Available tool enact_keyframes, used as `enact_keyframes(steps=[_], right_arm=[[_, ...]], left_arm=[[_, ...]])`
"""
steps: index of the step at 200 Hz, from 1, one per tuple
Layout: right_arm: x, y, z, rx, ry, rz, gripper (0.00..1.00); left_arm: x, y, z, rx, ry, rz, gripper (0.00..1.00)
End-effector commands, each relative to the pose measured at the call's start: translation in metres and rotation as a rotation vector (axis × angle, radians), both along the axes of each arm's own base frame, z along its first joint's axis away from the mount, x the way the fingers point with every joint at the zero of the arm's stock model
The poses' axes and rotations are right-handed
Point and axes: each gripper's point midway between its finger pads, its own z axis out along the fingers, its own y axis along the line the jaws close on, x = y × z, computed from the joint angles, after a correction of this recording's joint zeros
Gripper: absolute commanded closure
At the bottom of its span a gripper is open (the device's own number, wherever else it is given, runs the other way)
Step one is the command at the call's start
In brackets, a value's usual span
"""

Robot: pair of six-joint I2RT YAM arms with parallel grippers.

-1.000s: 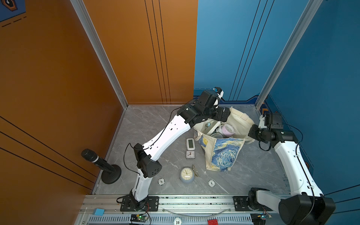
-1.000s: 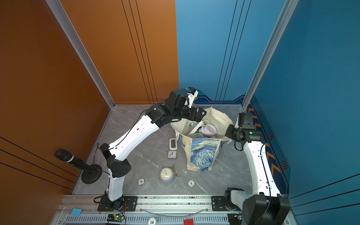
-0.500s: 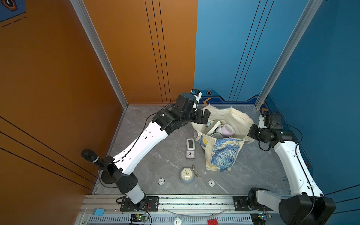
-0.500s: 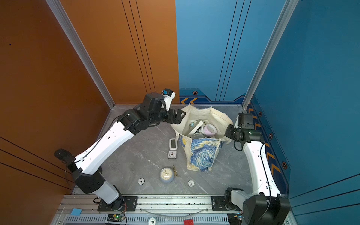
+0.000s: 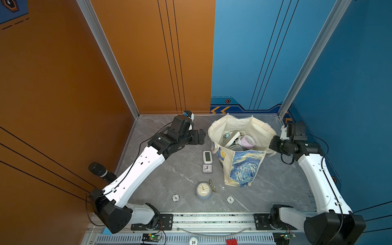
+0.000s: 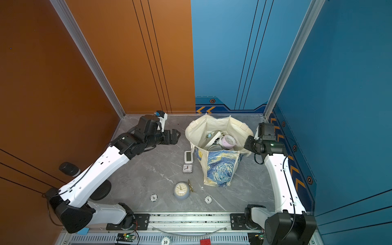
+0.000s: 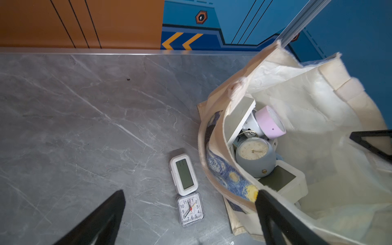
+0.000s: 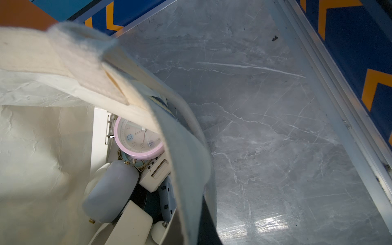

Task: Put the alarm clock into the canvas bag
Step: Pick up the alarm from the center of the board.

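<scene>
Left jaws wide, empty; right jaws clamp the rim of the swirl-printed blue-and-yellow cream canvas bag [image 5: 241, 169].
The left gripper [image 5: 199, 136] hovers just beside the bag, opposite the right gripper [image 5: 272, 146], whose wrist view shows fabric, clocks in the bag and bare table. Between the left fingers [image 7: 101, 220], the left wrist view shows a white rectangular digital alarm clock [image 7: 184, 174] and a small square analog alarm clock [image 7: 190, 210], end to end on the grey marbled table [image 7: 84, 106], outside the bag. Only the top views show a round grey-blue alarm clock [image 5: 203, 191], farther from both jaws.
</scene>
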Motion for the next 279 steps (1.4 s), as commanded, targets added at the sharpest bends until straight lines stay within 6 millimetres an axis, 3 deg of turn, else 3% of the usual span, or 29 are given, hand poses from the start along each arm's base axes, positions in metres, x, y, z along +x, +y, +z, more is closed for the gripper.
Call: enact_keyframes(steps=[1,82,132,220,279], right_arm=[[0.001,0.004,0.007,-0.015,-0.016,0.03,0.9],[0.0,0.004,0.006,-0.014,-0.017,0.031,0.9],[0.001,0.005,0.006,-0.014,-0.014,0.034,0.9],[0.001,0.005,0.006,-0.014,-0.015,0.035,0.9],[0.0,0.003,0.007,-0.022,-0.017,0.032,0.9]], left_arm=[[-0.001,0.009,-0.02,0.011,0.04,0.041,0.02],[-0.007,0.005,-0.108,0.091,0.254,0.049,0.08],[0.0,-0.004,-0.151,0.128,0.354,0.056,0.12],[0.028,-0.034,-0.194,0.129,0.447,0.021,0.23],[0.042,-0.056,-0.216,0.136,0.491,0.012,0.24]])
